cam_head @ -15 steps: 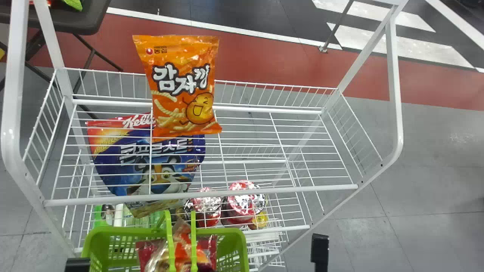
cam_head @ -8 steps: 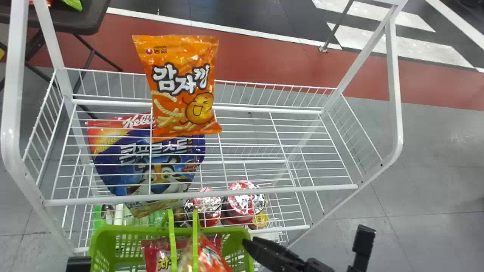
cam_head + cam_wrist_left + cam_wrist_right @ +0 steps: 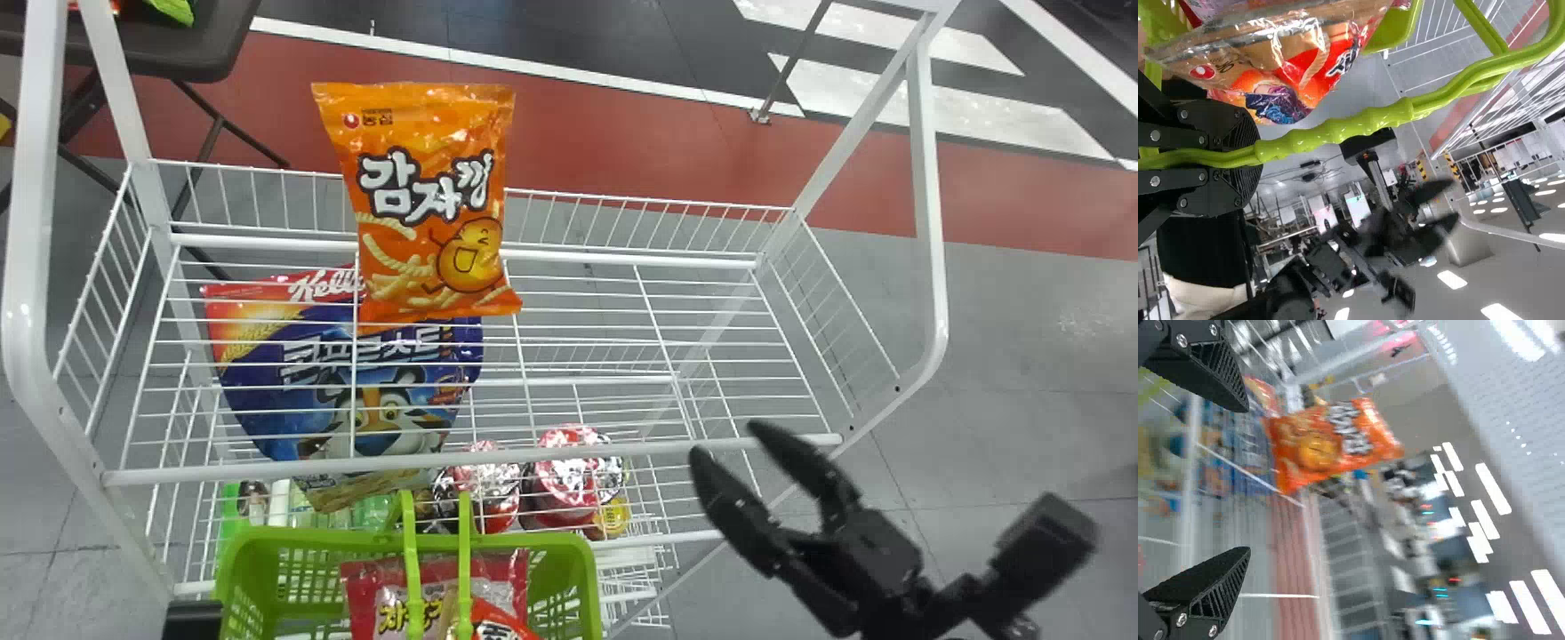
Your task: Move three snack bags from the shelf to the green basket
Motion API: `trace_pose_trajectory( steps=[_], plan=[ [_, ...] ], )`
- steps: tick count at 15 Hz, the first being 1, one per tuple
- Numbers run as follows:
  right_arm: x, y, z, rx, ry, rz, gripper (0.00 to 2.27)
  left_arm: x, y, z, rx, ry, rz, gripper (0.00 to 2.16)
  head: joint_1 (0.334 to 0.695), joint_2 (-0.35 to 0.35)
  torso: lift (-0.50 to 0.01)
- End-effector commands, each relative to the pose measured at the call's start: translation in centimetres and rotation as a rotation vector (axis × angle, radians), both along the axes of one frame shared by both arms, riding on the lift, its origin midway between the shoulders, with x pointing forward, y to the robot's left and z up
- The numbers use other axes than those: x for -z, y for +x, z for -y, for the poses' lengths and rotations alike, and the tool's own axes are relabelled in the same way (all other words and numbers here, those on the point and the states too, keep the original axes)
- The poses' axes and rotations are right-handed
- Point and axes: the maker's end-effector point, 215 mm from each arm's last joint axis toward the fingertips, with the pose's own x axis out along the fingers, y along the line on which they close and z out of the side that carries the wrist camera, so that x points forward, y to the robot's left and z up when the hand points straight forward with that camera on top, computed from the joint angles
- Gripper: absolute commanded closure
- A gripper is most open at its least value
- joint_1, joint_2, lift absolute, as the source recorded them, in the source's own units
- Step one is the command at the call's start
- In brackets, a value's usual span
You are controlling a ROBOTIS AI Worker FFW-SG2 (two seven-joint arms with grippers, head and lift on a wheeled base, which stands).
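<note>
Black right hand [image 3: 725,441] has swung farther right of the green basket [image 3: 302,540], fingers [image 3: 736,508] wide now, orange snack bag [image 3: 431,200] beyond it hasn't budged.

A plump orange snack bag [image 3: 436,200] (a smiling cartoon face on its front) stands at the back rail of the white wire shelf [image 3: 622,259], toward the left. In the green basket [image 3: 582,556], a red snack bag [image 3: 373,591] and a red-and-orange one [image 3: 498,628] overlap.
</note>
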Motion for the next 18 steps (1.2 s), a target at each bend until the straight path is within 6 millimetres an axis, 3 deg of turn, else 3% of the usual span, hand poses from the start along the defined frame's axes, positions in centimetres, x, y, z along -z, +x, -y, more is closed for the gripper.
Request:
trace_pose_trajectory(
  steps=[1,3,4,7,9,11,18],
  plan=[
    [-3.1,-0.3,0.3,0.059,-0.055,0.144,0.07,0.1,0.0,0.0,0.0,0.002,-0.003,1.75,0.695,-0.35,-0.048],
    [-5.7,-1.3,0.1,0.158,-0.154,0.314,0.07,0.0,-0.1,0.0,0.002,0.002,-0.001,1.75,0.695,-0.35,-0.048],
    [-5.6,-1.6,0.3,0.205,-0.162,0.333,0.07,0.1,-0.1,-0.1,0.004,0.005,-0.001,1.75,0.695,-0.35,-0.048],
    [-3.8,-1.6,0.6,0.325,-0.109,0.272,0.07,0.1,0.1,-0.2,0.006,0.005,0.002,1.75,0.695,-0.35,-0.048],
    [-3.4,-1.2,-2.0,0.321,-0.124,0.217,0.07,0.1,0.3,-0.2,0.009,0.003,0.004,1.75,0.695,-0.35,-0.048],
    [-1.6,-0.5,-3.5,0.281,-0.106,0.11,0.07,0.0,0.1,-0.2,0.012,-0.003,0.001,1.75,0.695,-0.35,-0.048],
    [-1.3,-0.4,-4.0,0.272,-0.099,0.095,0.07,-0.1,0.0,-0.4,0.006,-0.007,-0.001,1.75,0.695,-0.35,-0.048]
  ],
)
